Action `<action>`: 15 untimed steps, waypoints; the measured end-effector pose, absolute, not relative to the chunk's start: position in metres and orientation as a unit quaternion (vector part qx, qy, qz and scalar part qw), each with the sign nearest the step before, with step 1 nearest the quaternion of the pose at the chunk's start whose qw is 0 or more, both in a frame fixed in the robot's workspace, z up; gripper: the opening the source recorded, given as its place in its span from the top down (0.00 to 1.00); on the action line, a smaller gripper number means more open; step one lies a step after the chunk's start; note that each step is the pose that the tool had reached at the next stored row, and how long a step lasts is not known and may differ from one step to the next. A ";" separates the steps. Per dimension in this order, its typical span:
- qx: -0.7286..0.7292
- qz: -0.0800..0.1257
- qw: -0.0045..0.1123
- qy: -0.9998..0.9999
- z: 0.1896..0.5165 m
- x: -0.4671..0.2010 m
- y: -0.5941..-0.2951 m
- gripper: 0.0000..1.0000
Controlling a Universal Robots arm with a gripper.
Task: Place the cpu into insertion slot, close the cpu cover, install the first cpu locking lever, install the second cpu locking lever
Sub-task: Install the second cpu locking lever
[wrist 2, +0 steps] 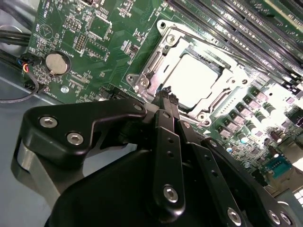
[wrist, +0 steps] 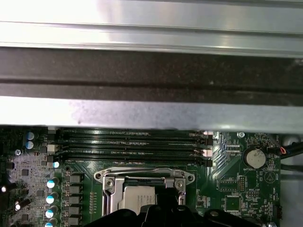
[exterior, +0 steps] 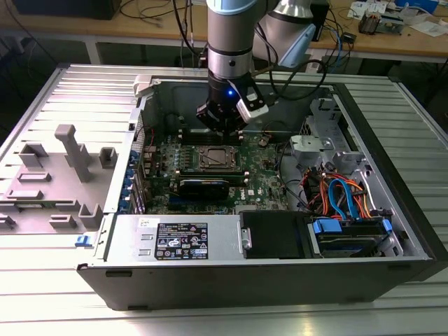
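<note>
Currently I am hovering the end effector (exterior: 222, 128) just above the insertion slot (exterior: 215, 159), which is sitting amid the green circuit board (exterior: 269, 175) inside the open computer case (exterior: 392, 210) on the ribbed bench (exterior: 42, 105). In the second wrist view its fingertips (wrist 2: 166, 98) are looking pressed together and empty, hanging just beside one corner of the socket. I am reading a pale cpu (wrist 2: 196, 79) as already seated, with the cpu cover (wrist 2: 187, 45) lying flat around it, its window framing the chip. So placing and closing are looking done. I cannot tell whether either locking lever is latched; I am judging those steps as remaining.
</note>
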State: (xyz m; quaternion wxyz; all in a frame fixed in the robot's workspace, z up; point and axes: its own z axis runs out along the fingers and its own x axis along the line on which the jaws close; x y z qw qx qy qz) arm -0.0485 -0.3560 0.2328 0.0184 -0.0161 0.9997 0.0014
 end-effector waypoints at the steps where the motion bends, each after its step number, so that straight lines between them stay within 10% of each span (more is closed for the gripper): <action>1: -0.016 0.001 0.018 1.000 0.233 -0.049 -0.357 0.89; 15: -0.016 0.001 0.018 1.000 0.234 -0.049 -0.359 0.89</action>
